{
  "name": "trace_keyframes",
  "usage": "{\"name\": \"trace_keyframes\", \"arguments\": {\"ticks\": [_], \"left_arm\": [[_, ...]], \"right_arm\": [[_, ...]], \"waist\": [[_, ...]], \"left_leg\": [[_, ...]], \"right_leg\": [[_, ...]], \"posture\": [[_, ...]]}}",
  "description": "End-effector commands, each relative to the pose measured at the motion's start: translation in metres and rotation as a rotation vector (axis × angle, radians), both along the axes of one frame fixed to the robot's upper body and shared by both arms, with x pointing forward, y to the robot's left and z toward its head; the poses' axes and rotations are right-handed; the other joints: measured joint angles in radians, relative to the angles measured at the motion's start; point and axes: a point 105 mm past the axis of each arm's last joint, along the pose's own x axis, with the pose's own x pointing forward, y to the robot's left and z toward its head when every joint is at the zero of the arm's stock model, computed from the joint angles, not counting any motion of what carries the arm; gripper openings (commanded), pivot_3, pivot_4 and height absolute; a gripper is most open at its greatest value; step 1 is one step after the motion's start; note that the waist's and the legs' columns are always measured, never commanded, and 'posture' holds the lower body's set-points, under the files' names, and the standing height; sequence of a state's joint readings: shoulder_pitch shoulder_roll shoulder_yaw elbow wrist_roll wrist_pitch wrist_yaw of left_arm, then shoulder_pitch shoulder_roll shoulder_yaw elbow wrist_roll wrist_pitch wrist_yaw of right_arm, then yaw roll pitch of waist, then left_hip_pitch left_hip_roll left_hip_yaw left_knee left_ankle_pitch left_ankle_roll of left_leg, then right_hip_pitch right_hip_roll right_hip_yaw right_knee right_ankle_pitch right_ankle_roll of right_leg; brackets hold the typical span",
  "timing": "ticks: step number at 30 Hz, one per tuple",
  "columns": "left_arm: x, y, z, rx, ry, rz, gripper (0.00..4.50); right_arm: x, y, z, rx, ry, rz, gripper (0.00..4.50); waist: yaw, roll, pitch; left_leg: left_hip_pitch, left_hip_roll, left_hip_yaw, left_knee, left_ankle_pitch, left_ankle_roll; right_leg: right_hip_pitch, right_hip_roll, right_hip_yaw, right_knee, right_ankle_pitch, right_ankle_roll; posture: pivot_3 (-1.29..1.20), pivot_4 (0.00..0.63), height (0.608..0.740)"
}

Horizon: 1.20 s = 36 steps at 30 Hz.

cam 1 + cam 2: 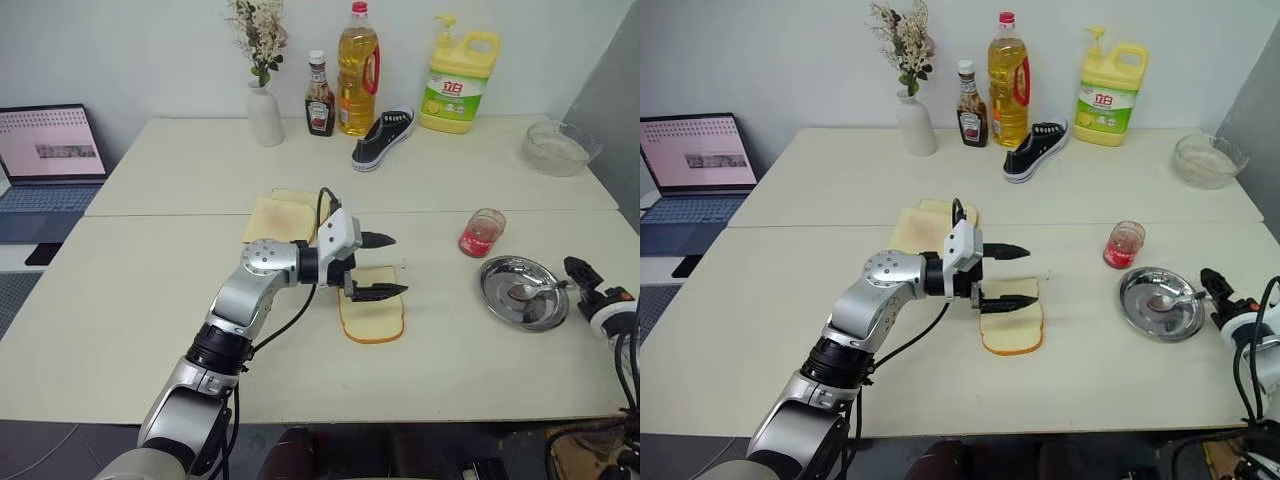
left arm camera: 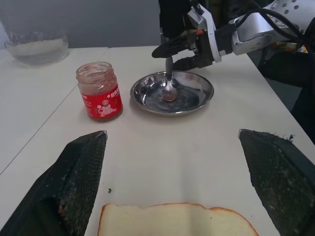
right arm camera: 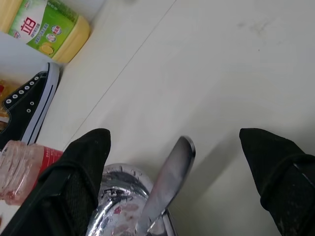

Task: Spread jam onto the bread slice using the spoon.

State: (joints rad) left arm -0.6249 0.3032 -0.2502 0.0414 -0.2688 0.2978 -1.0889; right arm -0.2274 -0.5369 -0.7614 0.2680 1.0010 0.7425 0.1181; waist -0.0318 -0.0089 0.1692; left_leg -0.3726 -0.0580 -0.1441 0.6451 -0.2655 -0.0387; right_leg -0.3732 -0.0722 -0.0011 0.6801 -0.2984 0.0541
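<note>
On the cream-coloured table, a round, shallow, polished steel dish sits near the right edge and contains the small silver metal spoon. The spoon's bowl rests on the dish floor with a reddish tinge on it, and its thin straight handle leans up over the rim on the side toward the right gripper. The right gripper is positioned at that rim with its two black fingers spread; the handle tip lies between them, and no contact with it can be confirmed. Just beside the dish, farther from the robot, stands a small clear glass cup with a red label; it holds glossy red jam low down, with smears on the glass walls above. The squarish white bread slice with a pale cream face and golden-brown crust lies flat at the table's centre. The left gripper hovers over its far end, fingers spread wide and empty. Two tanner slices lie stacked behind the left arm. At the far right corner, a clear glass bowl contains a white granular substance. Along the back wall stand a white vase of dried flowers, a dark-brown sauce bottle, a yellow oil bottle and a yellow detergent jug.
</note>
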Motion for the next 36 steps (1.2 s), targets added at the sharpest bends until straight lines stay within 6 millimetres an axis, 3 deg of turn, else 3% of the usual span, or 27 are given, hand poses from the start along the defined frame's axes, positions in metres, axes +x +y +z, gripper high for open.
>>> {"name": "trace_keyframes", "arguments": {"ticks": [1, 5, 10, 15, 23, 29, 32, 36], "left_arm": [[-0.004, -0.001, 0.012, -0.027, -0.042, -0.008, 4.48], [-0.003, 0.001, 0.012, -0.025, -0.042, 0.006, 4.5], [-0.002, 0.002, 0.011, -0.025, -0.042, 0.014, 4.5], [0.0, 0.002, 0.012, -0.025, -0.045, 0.015, 4.5], [0.004, 0.003, 0.013, -0.024, -0.052, 0.022, 4.5], [0.009, 0.009, 0.018, -0.037, -0.053, 0.052, 4.5], [0.01, 0.01, 0.019, -0.043, -0.057, 0.062, 4.5], [0.014, 0.008, 0.021, -0.054, -0.064, 0.077, 4.5]], "right_arm": [[0.003, -0.001, 0.011, -0.012, -0.051, 0.014, 4.5], [0.003, 0.0, 0.012, -0.001, -0.06, 0.021, 3.6], [-0.002, 0.004, 0.014, 0.004, -0.075, 0.038, 1.63], [-0.003, 0.008, 0.019, 0.01, -0.097, 0.049, 0.03], [-0.009, 0.02, 0.042, -0.05, -0.152, 0.081, 0.03], [-0.001, 0.061, 0.117, -0.267, -0.329, 0.187, 0.03], [0.008, 0.088, 0.156, -0.494, -0.398, 0.241, 0.03], [0.024, 0.104, 0.179, -0.713, -0.437, 0.234, 0.03]], "waist": [[0.0, 0.0, 0.0], [0.0, 0.0, 0.0], [0.0, 0.0, 0.0], [0.0, 0.0, 0.0], [0.003, -0.002, 0.001], [-0.004, -0.001, 0.001], [-0.003, 0.001, 0.002], [0.002, -0.001, 0.003]], "left_leg": [[0.0, 0.0, 0.0, 0.0, 0.0, 0.0], [0.002, 0.0, 0.005, -0.001, 0.0, 0.0], [0.004, 0.001, 0.01, -0.001, -0.001, 0.001], [0.006, 0.001, 0.012, -0.001, -0.002, 0.003], [0.006, 0.001, 0.012, -0.001, -0.002, 0.003], [0.006, 0.002, 0.012, -0.002, -0.002, 0.003], [0.006, 0.001, 0.012, -0.001, -0.002, 0.003], [0.005, 0.001, 0.012, -0.001, -0.002, 0.003]], "right_leg": [[0.0, 0.0, 0.0, 0.0, 0.0, 0.0], [0.0, 0.0, 0.005, 0.0, 0.0, 0.0], [0.0, 0.0, 0.01, -0.001, 0.001, 0.002], [0.0, 0.0, 0.014, -0.001, 0.002, 0.003], [0.0, 0.0, 0.015, -0.001, 0.002, 0.004], [-0.002, 0.0, 0.017, -0.001, 0.002, 0.004], [-0.002, 0.001, 0.017, -0.001, 0.002, 0.005], [-0.002, 0.001, 0.015, -0.003, 0.002, 0.005]], "posture": [[0.0, 0.15, 0.74], [0.0, 0.15, 0.74], [0.0, 0.15, 0.74], [0.0, 0.15, 0.74], [0.0, 0.15, 0.74], [0.0, 0.15, 0.74], [0.0, 0.15, 0.74], [0.0, 0.15, 0.74]]}}
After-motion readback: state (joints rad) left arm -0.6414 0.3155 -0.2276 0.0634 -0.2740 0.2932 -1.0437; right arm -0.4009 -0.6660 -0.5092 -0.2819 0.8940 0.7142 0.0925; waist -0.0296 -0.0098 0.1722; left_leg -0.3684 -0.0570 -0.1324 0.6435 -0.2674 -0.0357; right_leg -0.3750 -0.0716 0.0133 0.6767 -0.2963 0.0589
